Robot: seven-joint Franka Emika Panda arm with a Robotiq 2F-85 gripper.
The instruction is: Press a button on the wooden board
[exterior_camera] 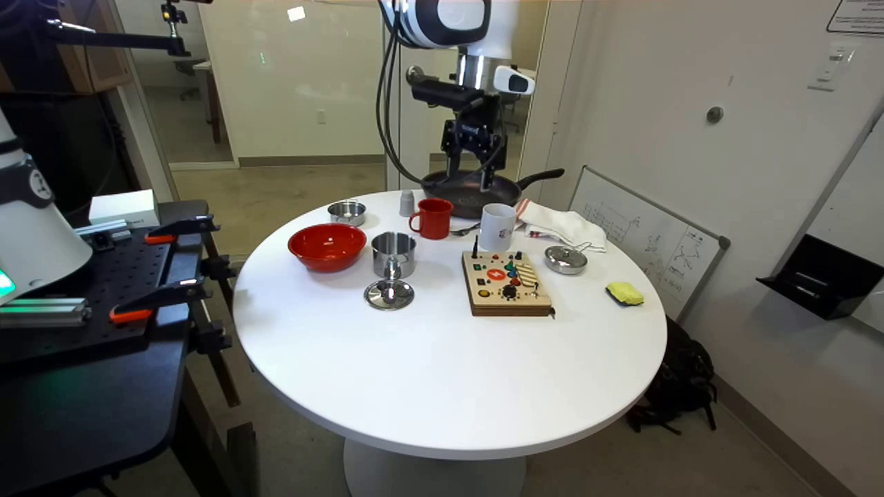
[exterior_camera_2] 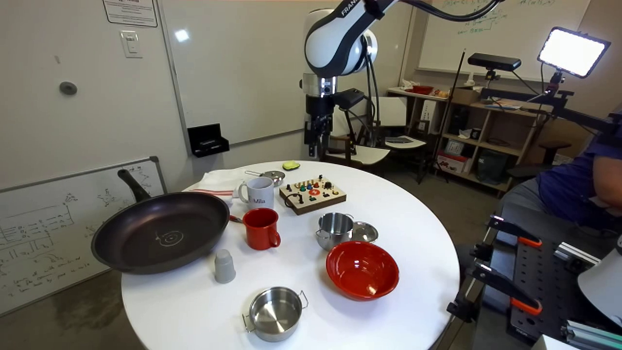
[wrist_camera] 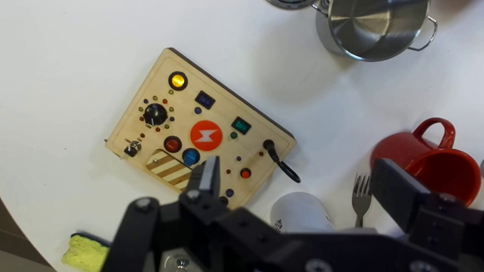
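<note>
Across a round white table (exterior_camera: 414, 373), a red bowl (exterior_camera: 327, 248), a red mug (exterior_camera: 435, 221) and a steel pot (wrist_camera: 374, 34) were spread out, and in among them the wooden board (wrist_camera: 224, 113) was laid flat, just beside the white mug (wrist_camera: 298, 213). Well above it all the gripper (exterior_camera: 470, 179) was poised, its fingers (wrist_camera: 207, 179) parted wide, nothing grasped, nothing touched!

And here was the relation on which everything was hinged: in the wrist view the bulk of the board was seen up and to the left of the gap, partly masked by one finger, with one corner reaching in between the fingertips. The board's long axis was slanted from upper left to lower right, so the line across the fingertips was crossed obliquely, not squarely.

Which button, then? The yellow button (wrist_camera: 178, 81) was set at the upper corner, well apart from the fingertips; the small red button (wrist_camera: 245, 173) was placed much nearer, close by one of them. A sideways shift towards the board, then a straight descent, seemed to be called for; with the fingers clenched first, a neater point would probably be offered. The black lead (wrist_camera: 278, 160) might be snagged.
</note>
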